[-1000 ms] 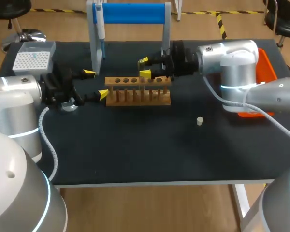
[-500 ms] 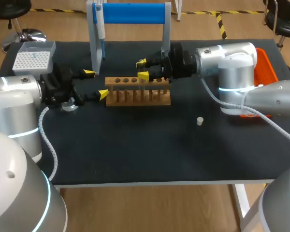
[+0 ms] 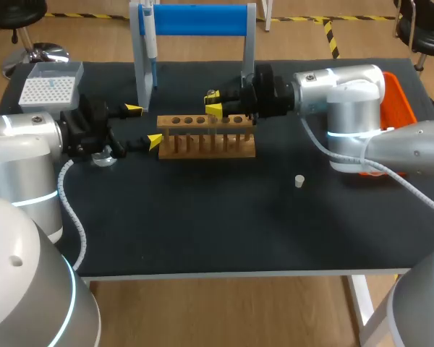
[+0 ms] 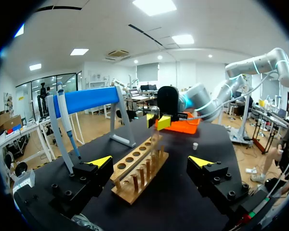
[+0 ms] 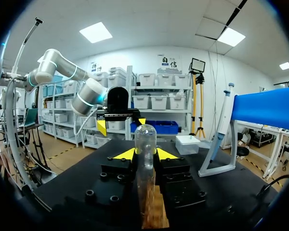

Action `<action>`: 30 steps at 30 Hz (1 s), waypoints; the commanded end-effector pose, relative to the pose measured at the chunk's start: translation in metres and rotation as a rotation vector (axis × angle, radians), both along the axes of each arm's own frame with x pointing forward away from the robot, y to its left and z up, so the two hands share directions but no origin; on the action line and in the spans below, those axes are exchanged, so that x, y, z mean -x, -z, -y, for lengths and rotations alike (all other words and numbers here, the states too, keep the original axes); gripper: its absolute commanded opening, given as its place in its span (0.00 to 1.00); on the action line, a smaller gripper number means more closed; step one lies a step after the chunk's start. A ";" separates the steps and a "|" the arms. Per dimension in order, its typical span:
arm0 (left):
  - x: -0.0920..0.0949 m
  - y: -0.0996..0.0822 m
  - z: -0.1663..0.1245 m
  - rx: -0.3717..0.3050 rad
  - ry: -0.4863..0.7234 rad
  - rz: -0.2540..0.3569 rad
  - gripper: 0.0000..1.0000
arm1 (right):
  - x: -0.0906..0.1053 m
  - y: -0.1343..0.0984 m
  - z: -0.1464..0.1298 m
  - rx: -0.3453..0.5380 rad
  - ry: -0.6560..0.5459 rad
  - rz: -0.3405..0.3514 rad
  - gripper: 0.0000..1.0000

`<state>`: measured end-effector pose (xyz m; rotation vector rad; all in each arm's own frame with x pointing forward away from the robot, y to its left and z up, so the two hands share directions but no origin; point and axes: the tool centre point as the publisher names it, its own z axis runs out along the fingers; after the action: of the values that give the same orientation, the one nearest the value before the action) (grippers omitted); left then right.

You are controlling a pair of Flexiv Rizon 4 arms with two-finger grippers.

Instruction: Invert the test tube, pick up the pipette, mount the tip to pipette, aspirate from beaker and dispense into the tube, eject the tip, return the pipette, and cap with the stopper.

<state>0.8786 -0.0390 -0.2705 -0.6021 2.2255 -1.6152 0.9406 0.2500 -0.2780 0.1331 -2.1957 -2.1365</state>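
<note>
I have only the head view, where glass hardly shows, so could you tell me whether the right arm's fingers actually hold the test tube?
Observer: Yes. In the right wrist view the clear test tube stands upright in the right gripper, with a yellow-tipped finger touching it on each side.
Operator: Thank you. And what lies under it?
Observer: The wooden rack shows directly beneath the fingers. Whether the tube's lower end sits in a hole is hidden.
</note>
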 end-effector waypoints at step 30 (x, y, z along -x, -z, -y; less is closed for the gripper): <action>0.001 0.001 0.001 0.001 -0.004 0.003 1.00 | -0.004 -0.021 0.005 -0.015 0.026 -0.013 0.00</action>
<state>0.8787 -0.0390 -0.2705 -0.6021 2.2257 -1.6153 0.9469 0.2464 -0.2609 0.0985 -2.1751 -2.1653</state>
